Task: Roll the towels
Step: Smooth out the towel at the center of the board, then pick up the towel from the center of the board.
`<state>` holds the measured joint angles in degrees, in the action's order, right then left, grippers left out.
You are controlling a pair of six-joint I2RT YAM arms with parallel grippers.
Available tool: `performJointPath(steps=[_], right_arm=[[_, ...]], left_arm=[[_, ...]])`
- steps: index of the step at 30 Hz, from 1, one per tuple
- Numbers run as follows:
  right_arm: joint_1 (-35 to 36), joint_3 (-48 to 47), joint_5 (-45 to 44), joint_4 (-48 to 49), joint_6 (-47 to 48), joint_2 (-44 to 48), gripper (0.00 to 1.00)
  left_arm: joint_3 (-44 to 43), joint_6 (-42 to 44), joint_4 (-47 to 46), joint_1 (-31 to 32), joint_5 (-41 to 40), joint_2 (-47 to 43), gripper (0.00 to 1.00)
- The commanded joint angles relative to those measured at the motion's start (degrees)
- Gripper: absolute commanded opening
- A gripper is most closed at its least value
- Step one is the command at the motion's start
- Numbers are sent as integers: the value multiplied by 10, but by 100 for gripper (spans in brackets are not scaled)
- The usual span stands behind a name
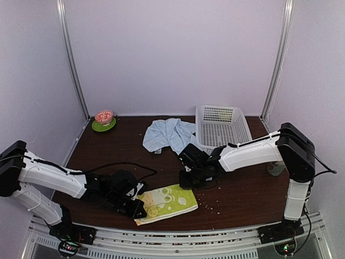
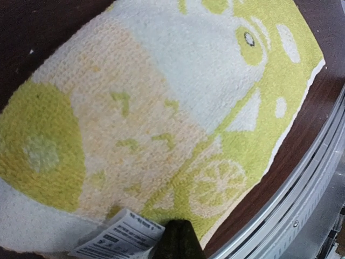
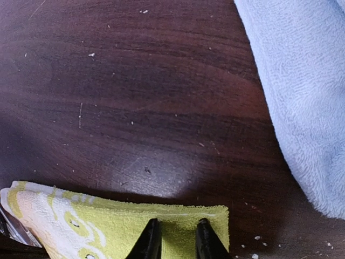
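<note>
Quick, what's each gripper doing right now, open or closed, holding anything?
Left gripper: shut on the yellow-green towel, at its edge by the label.
Right gripper: nearly closed, over that towel's corner, not holding it.

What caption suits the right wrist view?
Right gripper poised on a corner of the patterned yellow-green cloth towel, dark wooden table beyond, plain light-blue towel alongside.

Can see the tips of my left gripper (image 1: 137, 206) from above, they're dark against the yellow towel (image 1: 170, 202); tag (image 2: 121, 237) print is too blurry to read.
</note>
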<state>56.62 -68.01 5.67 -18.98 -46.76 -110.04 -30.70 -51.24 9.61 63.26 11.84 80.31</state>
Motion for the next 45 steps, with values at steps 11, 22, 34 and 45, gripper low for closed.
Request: performJointPath(steps=[11,22,34,45], right_arm=[[-3,19,-4,-29,17,106,50],[-2,197,10,42,-19,245,52],[6,269,27,108,-62,266,63],[10,307,65,149,-99,255,74]], left_arm=[[-68,39,128,21,-35,-46,44],[-176,89,155,-65,-103,-40,52],[-121,71,101,-76,-79,46,19],[-63,62,85,-77,-84,51,5]])
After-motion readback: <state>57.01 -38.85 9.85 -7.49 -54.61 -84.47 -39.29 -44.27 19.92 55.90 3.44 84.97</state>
